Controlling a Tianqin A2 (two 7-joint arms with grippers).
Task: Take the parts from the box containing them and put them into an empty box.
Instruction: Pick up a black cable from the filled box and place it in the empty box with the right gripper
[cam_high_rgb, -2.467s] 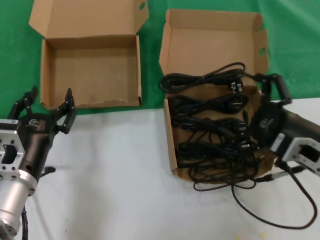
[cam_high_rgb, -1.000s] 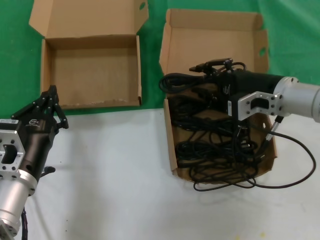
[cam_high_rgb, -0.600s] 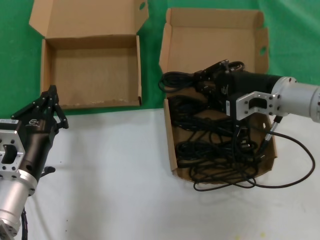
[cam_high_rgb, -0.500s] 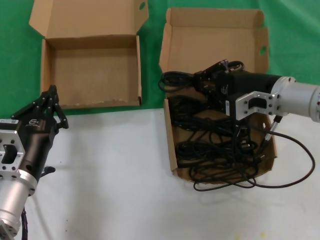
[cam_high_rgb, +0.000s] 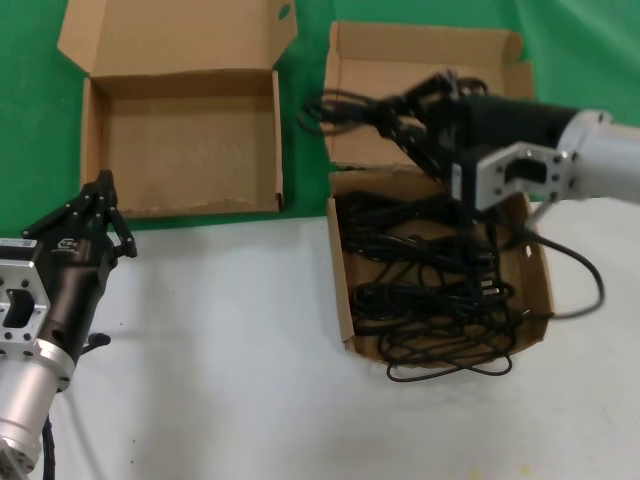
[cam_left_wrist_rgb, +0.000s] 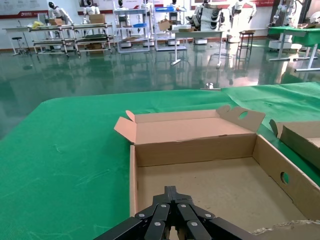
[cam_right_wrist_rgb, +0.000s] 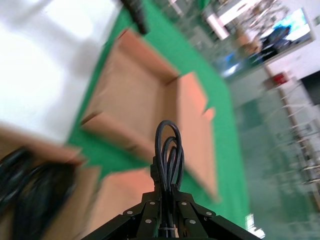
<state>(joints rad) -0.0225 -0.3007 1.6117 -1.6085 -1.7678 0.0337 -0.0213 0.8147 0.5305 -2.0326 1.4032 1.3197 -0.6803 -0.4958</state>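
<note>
My right gripper (cam_high_rgb: 398, 118) is shut on one black power cord (cam_high_rgb: 335, 103) and holds it in the air over the left part of the squarish box's open lid. The cord's loop sticks out toward the empty box (cam_high_rgb: 92, 150). In the right wrist view the cord's loop (cam_right_wrist_rgb: 169, 145) rises from between the shut fingers of the right gripper (cam_right_wrist_rgb: 165, 189), with the empty box (cam_right_wrist_rgb: 135, 92) beyond. Several more cords (cam_high_rgb: 430, 275) lie in the squarish box. My left gripper (cam_high_rgb: 100, 212) is shut and empty, just in front of the empty box (cam_left_wrist_rgb: 195, 150).
A thinner black cable (cam_high_rgb: 450, 372) loops out over the squarish box's front edge onto the white table (cam_high_rgb: 230, 350). Green cloth (cam_high_rgb: 590, 80) covers the far part of the table under both boxes. My right arm's grey body (cam_high_rgb: 560, 165) hangs over the squarish box's right side.
My right gripper reached into the squarish box, shut on the far cord and lifted it up and leftward. My left gripper shut early on and has stayed put since.
</note>
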